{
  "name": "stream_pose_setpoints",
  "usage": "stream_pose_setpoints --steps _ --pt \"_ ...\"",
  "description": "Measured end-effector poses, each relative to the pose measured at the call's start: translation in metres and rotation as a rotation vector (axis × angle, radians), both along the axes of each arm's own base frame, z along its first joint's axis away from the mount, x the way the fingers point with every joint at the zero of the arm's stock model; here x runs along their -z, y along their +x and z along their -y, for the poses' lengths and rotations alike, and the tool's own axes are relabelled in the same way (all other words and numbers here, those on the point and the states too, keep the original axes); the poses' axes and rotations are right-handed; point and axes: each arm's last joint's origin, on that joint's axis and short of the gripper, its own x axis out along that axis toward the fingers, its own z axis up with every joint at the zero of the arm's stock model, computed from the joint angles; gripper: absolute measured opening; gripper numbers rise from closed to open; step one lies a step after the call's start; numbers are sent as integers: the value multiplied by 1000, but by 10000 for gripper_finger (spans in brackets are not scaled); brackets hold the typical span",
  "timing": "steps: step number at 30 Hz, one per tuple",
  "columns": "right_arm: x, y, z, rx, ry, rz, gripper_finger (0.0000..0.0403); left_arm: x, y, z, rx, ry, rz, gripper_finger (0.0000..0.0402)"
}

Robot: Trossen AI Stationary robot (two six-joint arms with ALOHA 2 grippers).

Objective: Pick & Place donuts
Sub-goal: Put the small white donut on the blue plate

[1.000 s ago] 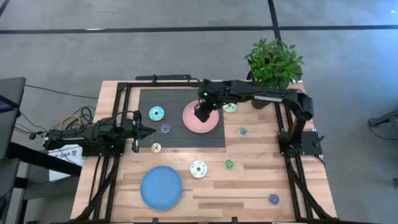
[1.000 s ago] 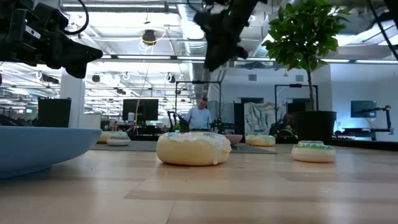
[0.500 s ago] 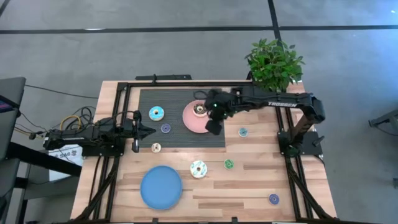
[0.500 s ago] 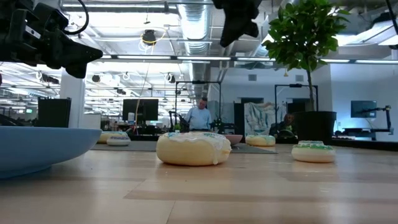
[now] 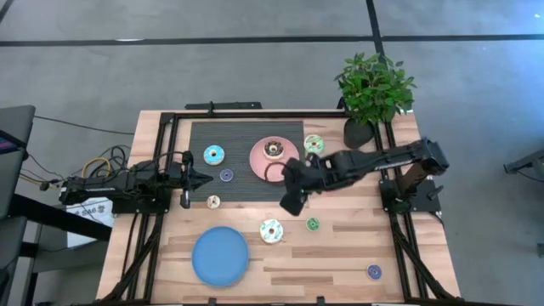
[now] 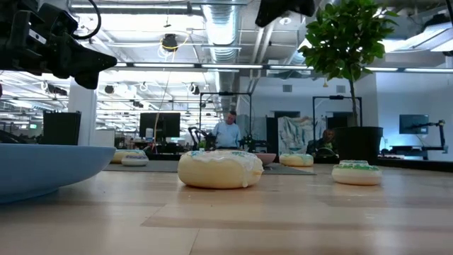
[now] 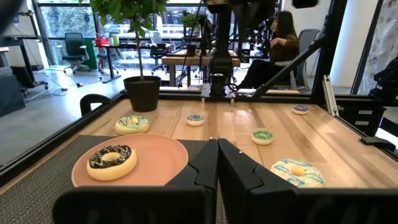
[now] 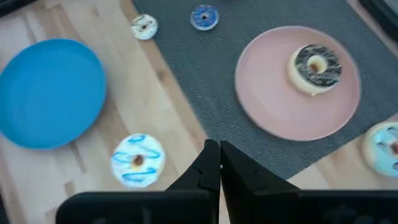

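Note:
A brown-iced donut [image 5: 273,149] lies flat on the round pink plate [image 5: 262,168]; it also shows in the right wrist view [image 8: 317,65] and the left wrist view [image 7: 112,160]. My right gripper [image 5: 291,206] hangs shut and empty above the wood, on the near side of the plate, above and far from a white donut with blue icing [image 5: 271,230]. My left gripper [image 5: 202,178] waits shut and empty at the table's left. A light blue donut [image 5: 214,155] and a small purple one [image 5: 226,175] lie on the dark mat [image 5: 204,136].
A round blue plate [image 5: 220,255] lies near the front edge. A small cream donut [image 5: 213,201], a small green one [image 5: 313,224], a light green one [image 5: 314,144] and a purple one [image 5: 374,272] lie about. A potted plant [image 5: 374,89] stands at the far right.
My right gripper has left the pink plate and gone toward the table's near edge, a little to the right. The brown donut now shows lying on the plate where the gripper stood a second ago.

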Motion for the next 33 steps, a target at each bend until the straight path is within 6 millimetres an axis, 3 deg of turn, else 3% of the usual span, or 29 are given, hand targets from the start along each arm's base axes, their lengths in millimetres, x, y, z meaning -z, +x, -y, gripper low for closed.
stream_pose_setpoints --steps 9,14,19,24,33 --pt "1 -13 -47 88 -24 86 0 -4 -1 0 10 -106 -3 0" --pt "28 -21 -62 115 -34 56 0 -21 -5 1 20 -80 41 0" --pt "61 -26 -58 116 -37 -8 0 -27 -2 1 15 -85 -19 0" --pt "78 -43 -45 82 -60 -15 0 -34 10 -2 -39 -112 -112 0" --pt "108 -113 6 -48 -7 108 0 -55 60 2 -175 -143 -337 0"
